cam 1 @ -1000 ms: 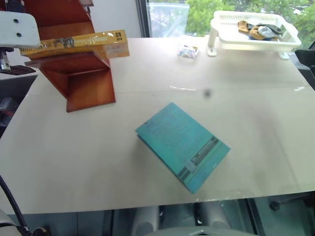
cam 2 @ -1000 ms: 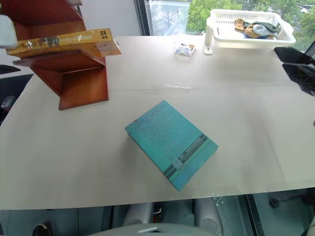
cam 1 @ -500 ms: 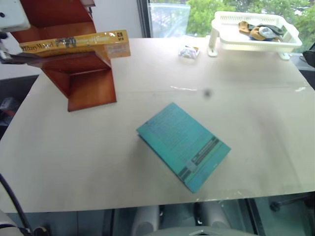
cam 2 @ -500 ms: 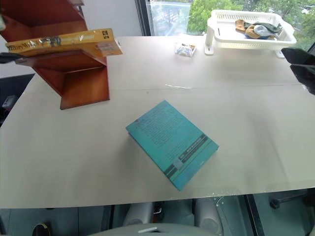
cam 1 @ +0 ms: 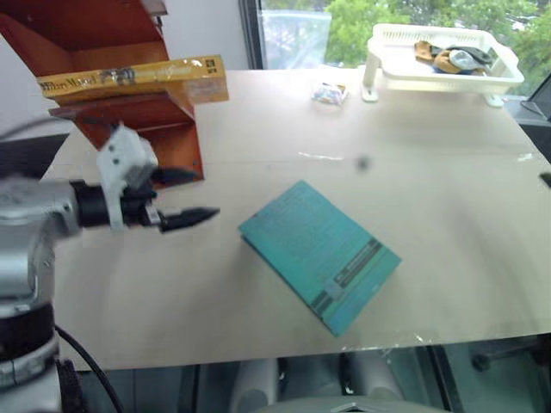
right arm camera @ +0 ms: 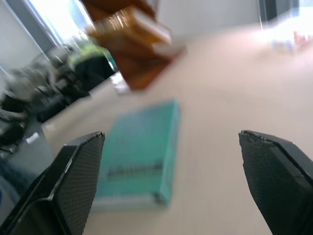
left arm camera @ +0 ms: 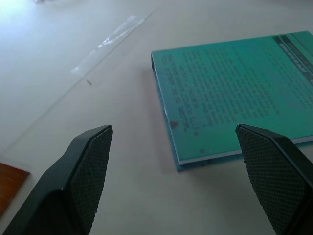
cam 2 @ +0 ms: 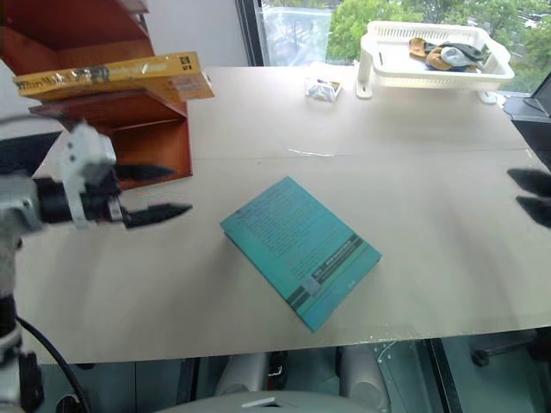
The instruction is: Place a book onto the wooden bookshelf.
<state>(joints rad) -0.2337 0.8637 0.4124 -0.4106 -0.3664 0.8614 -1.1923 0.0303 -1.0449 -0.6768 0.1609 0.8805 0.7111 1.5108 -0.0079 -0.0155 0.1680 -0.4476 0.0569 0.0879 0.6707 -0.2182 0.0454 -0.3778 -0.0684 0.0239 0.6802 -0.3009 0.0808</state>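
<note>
At the table's far left corner, in the left eye view, the book (cam 1: pixel 133 79) is seen lying flat on a shelf of the bookshelf (cam 1: pixel 146 129), its right end overhanging the side panel; the task is judged done, with only the arms' withdrawal left. The left gripper (cam 1: pixel 185 196) is held empty above the table's left side, fingers apart, between the bookshelf and the teal book (cam 1: pixel 318 254) lying flat near the middle of the front edge. A white basket (cam 1: pixel 443 60) stands at the far right corner, a small packet (cam 1: pixel 330 92) just beside it. In the right eye view, the same layout is shown, and the right gripper (cam 2: pixel 534 196) is seen at the table's right edge, fingers apart and empty. In the left wrist view, the open black fingers (left arm camera: pixel 88 166) are pointed towards the teal book's near corner. In the right wrist view, wide-spread fingers (right arm camera: pixel 78 176) frame the teal book, with the bookshelf and book beyond. Compared with a second earlier, the left arm has come down from beside the book into open view over the table, the right gripper has dropped lower, and both books are unmoved.
</note>
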